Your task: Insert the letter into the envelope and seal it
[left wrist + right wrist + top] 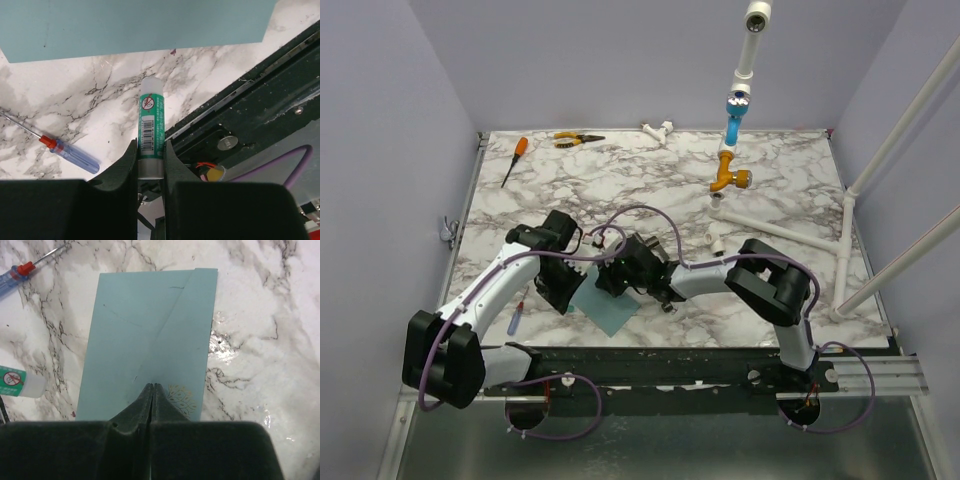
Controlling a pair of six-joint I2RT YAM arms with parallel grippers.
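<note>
Beneath the right claw [152, 386], envelope [145, 330] lengthwise straight ahead

Your count stands at one teal envelope [150, 330], one glue stick [151, 125], one pair of yellow-handled pliers [578, 139], two small white fittings [658, 129] and two screwdrivers: an orange-handled screwdriver [513, 160] and a blue-handled screwdriver [75, 156].

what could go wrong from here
The glue stick is gripped by the left end effector near one end only; pressed on the envelope, it may tilt or slip. The shut right end effector seems to pin the envelope at one spot only, so it could slide on the marble table.
</note>
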